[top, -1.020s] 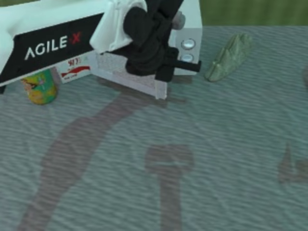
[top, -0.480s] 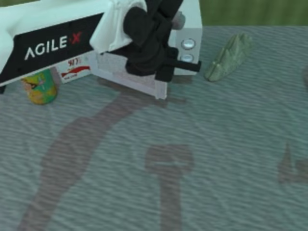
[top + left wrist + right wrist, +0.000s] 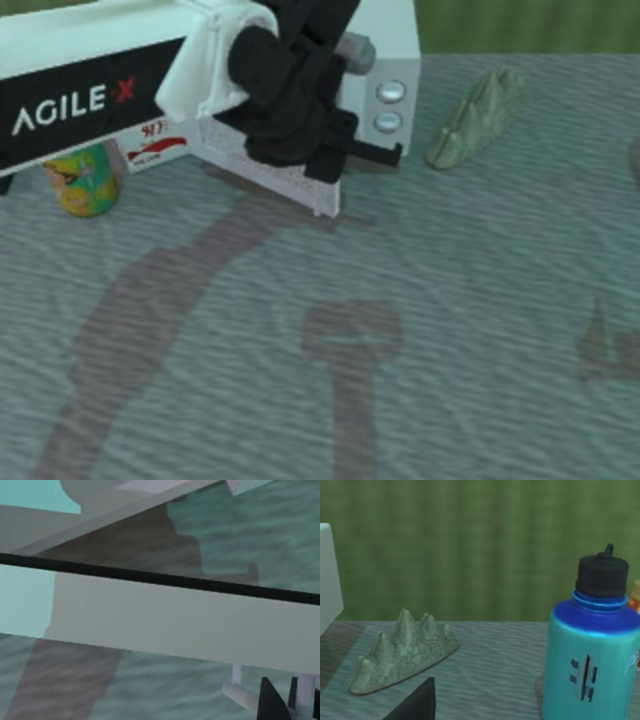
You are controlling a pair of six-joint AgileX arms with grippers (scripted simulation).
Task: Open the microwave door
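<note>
Swinging out at an angle from the microwave at the table's far left-centre, the door stands partly open, its free edge pointing toward the near side. Left gripper sits right at that edge, though whether its fingers are spread or pinching I cannot tell. Right gripper shows only a dark fingertip, near a green ridged piece and a blue bottle.
</note>
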